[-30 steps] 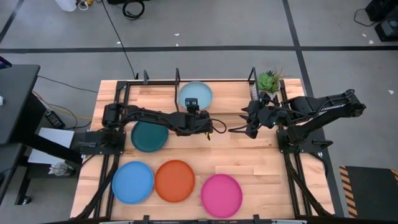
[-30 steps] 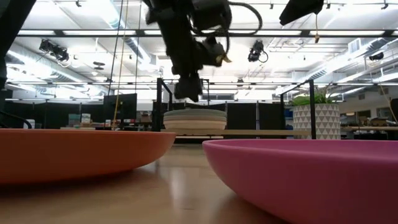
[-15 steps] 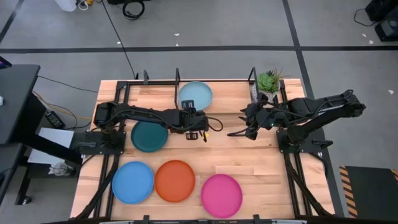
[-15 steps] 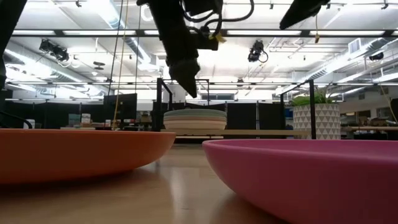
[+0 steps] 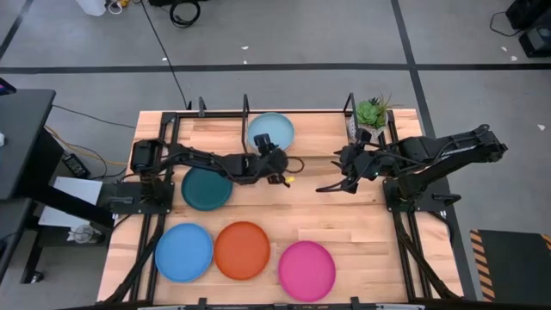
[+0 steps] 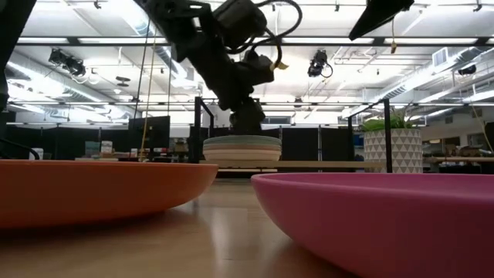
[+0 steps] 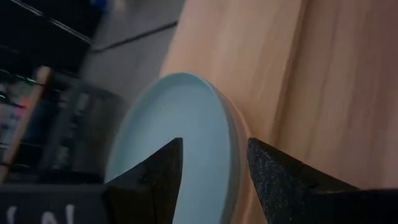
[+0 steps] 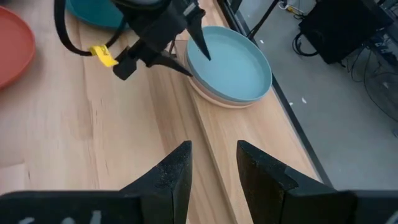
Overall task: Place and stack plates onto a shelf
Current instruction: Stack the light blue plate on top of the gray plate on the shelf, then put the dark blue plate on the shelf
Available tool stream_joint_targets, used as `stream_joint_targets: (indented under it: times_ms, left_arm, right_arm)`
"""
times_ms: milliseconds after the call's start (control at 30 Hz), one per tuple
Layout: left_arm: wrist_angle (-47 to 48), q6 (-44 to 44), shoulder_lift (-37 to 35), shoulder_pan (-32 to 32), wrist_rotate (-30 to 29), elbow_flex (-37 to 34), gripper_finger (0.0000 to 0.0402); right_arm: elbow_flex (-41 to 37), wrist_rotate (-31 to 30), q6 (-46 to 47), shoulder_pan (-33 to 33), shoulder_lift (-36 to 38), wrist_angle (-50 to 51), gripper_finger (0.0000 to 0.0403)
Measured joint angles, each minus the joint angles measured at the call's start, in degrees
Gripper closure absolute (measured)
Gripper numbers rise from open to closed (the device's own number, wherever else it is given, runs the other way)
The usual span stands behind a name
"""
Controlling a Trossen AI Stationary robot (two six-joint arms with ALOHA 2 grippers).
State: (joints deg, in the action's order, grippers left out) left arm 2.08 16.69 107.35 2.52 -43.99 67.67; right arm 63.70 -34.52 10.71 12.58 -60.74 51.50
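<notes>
Four plates wait on the table [image 5: 344, 228]: dark teal [image 5: 207, 189], blue [image 5: 183, 252], orange [image 5: 242, 251], pink [image 5: 306, 269]. A light teal plate [image 5: 270, 131] tops the stack on the shelf [image 5: 194, 112]. The left gripper [image 5: 277, 158] hangs by that stack, open and empty. The right gripper [image 5: 331, 185] waits mid-table, open and empty too. Next it seems best to go slowly to the dark teal plate and grab its edge. No words can be read.

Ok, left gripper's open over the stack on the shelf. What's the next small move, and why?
Probably swing the left gripper back toward the dark teal plate, the nearest loose one. Its jaws stand open and hold nothing, just above the edge of the stack, whose top plate is the light teal one. The blue, orange and pink plates wait too.
</notes>
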Motion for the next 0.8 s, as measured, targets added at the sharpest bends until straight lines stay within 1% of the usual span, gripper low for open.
stream_joint_targets:
  times_ms: [67, 167, 333, 600, 733, 800]
  left_arm:
    - [-3.4, 3.9, 0.0, -0.1, -1.9, -1.1, 0.0214]
    - [-9.9, 8.7, 0.4, 0.4, -2.3, -3.2, 0.0214]
    - [-14.1, 10.9, 0.5, 1.7, -2.6, -5.9, 0.0214]
    - [-14.6, 10.2, 0.5, 3.1, -1.6, -7.4, 0.0214]
    - [-16.4, 13.8, -0.6, 1.3, -3.6, -7.4, 0.0214]
    - [-16.9, 14.0, -2.5, 0.3, -3.0, -7.4, 0.0214]
  right_arm:
    - [0.0, 0.0, 0.0, 0.0, 0.2, 0.0, 0.0270]
    - [0.0, 0.0, 0.0, 0.0, 0.2, 0.0, 0.0270]
    - [0.0, 0.0, 0.5, 0.0, 0.1, -0.3, 0.0270]
    - [0.0, 0.0, 1.3, 0.0, 0.1, -0.4, 0.0270]
    - [0.0, 0.0, 1.3, 0.0, 0.1, -0.4, 0.0270]
    - [0.0, 0.0, 1.3, 0.0, 0.1, -0.3, 0.0270]
